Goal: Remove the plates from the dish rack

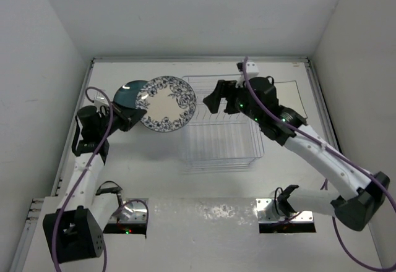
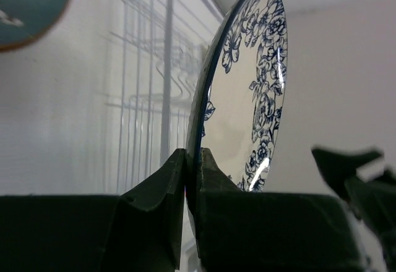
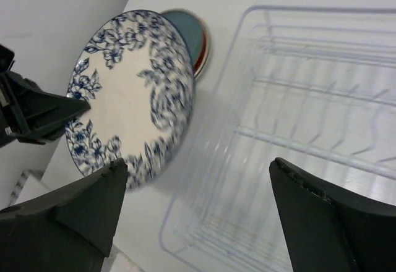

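**Top view.** The left gripper (image 1: 132, 117) pinches the left rim of the floral plate (image 1: 166, 104). The plate hangs off the table (image 1: 204, 210), face up toward the camera, just left of the dish rack (image 1: 218, 161). Its right edge reaches the rack's far left corner. A teal plate (image 1: 127, 94) lies flat farther left of the rack, partly hidden by the floral one. The right gripper (image 1: 213, 103) hovers over the rack's far left part, just beside the floral plate's right edge.

**Left wrist view.** The floral plate (image 2: 247, 99) is seen edge-on. The left gripper (image 2: 193, 167) is clamped tight on the plate's lower rim, one finger on each face, which the top view cannot confirm. The rack's wires (image 2: 154, 80) stand behind it.

**Right wrist view.** The right gripper (image 3: 197, 167) stands wide open above the rack's left side and holds nothing. Only this view shows that the teal plate (image 3: 185, 28) tops a stack, with a red plate (image 3: 203, 52) showing at its edge. It also shows that no plate stands among the visible prongs of the dish rack (image 3: 247, 21). The left gripper (image 3: 37, 111) grips the floral plate (image 3: 133, 93).

**Step in hand, as it seems.** The floral plate is being carried from the rack to the stack, and is likely the last. The next move calls for the left arm to swing farther left of the rack, level the plate over the stack and lower it before releasing. Meanwhile the right arm should stay clear.
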